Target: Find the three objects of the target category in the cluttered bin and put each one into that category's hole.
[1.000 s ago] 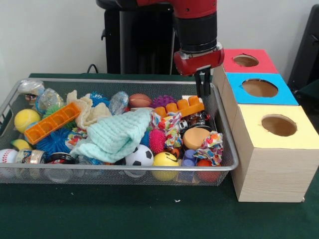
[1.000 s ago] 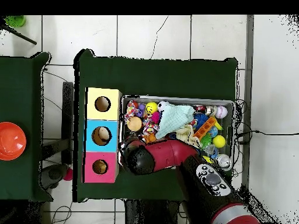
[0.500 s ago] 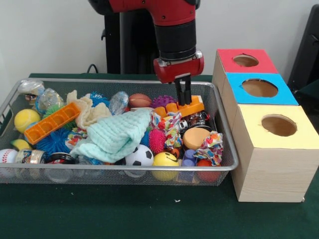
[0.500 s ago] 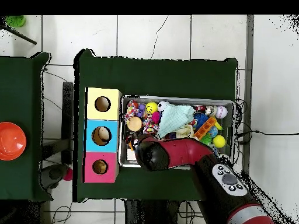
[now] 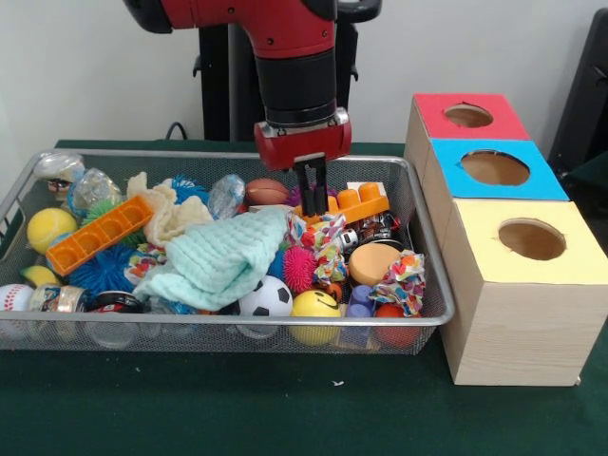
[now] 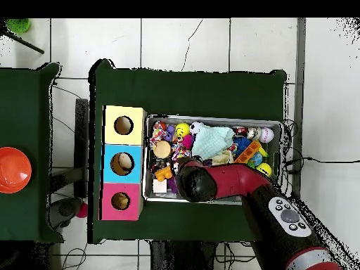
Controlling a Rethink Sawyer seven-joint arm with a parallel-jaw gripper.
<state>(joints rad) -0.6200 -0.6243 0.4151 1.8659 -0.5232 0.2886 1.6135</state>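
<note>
Frankly, the target category was unclear; likely candidates were balls low in the wire bin point(image 5: 423, 249): a soccer ball point(image 5: 265, 296) and yellow smiley ball point(image 5: 314, 305), light, smooth, apt to roll. The tool point(image 5: 311, 193), fingers nearly together and empty, hung mid-frame just right of a brown football point(image 5: 267, 191). A mint cloth point(image 5: 220, 258) crowded the pile.

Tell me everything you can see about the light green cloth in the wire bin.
The light green cloth is a pale mint piece of soft fabric with a ribbed, knitted-looking surface. It lies crumpled and loosely spread in the middle of the wire bin, on top of other toys. Its near edge rests against the soccer ball, and a pink spiky ball sits at its right side. The gripper hangs above its far right corner, apparently not touching it.
</note>
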